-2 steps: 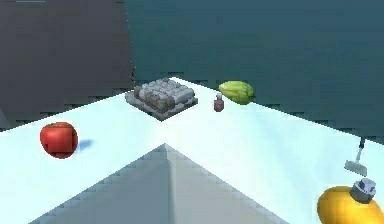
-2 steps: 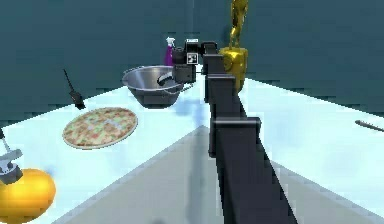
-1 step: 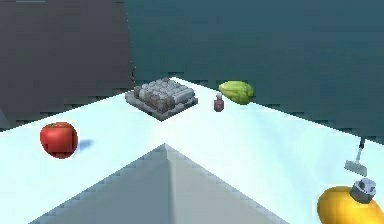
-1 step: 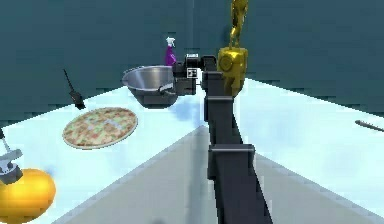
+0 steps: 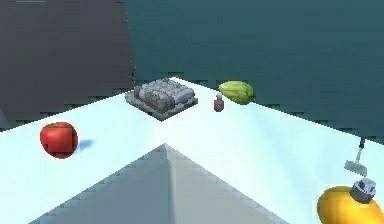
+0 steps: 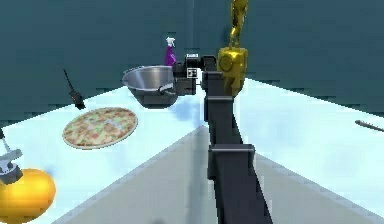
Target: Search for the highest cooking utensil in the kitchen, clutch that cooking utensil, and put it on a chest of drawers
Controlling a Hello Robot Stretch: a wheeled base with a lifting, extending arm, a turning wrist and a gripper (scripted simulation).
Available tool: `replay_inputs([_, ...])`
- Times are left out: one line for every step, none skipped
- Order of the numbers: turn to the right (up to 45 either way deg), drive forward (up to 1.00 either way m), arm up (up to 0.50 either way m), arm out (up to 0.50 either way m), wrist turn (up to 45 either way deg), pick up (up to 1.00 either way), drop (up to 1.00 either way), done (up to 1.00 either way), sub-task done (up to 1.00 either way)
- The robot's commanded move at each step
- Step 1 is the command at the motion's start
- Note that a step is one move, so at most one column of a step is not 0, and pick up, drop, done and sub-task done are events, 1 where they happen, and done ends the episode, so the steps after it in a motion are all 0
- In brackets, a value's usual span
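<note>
In the arm side view the dark arm [image 6: 232, 160] rises to a counter corner. Two white marked squares [image 6: 193, 66] stand at its far end. Left of them, the gripper [image 6: 172, 88] lies against the rim of a grey metal bowl-shaped pan [image 6: 150, 84] standing on the counter [image 6: 300, 120]. I cannot tell whether the gripper holds anything. A tall golden-yellow thing [image 6: 235, 60] stands just right of the arm's end and reaches the top edge. A dark slim utensil [image 6: 72, 90] lies at the counter's far left. Another small utensil [image 5: 356, 160] lies near the forward view's right edge.
A pizza [image 6: 100, 127], a purple bottle [image 6: 171, 50] and a yellow rounded vessel [image 6: 25, 192] share the counter. The forward view has a red apple [image 5: 59, 139], a grey tray of lumps [image 5: 163, 97], a small shaker [image 5: 219, 102] and a green vegetable [image 5: 237, 92]. Dark walls stand behind.
</note>
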Motion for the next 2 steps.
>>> replay_inputs([0.0, 0.00, 0.04, 0.00, 0.0, 0.00, 0.00, 0.00, 0.00])
replay_inputs([0.0, 0.00, 0.00, 0.00, -45.0, 0.00, 0.00, 0.00, 0.00])
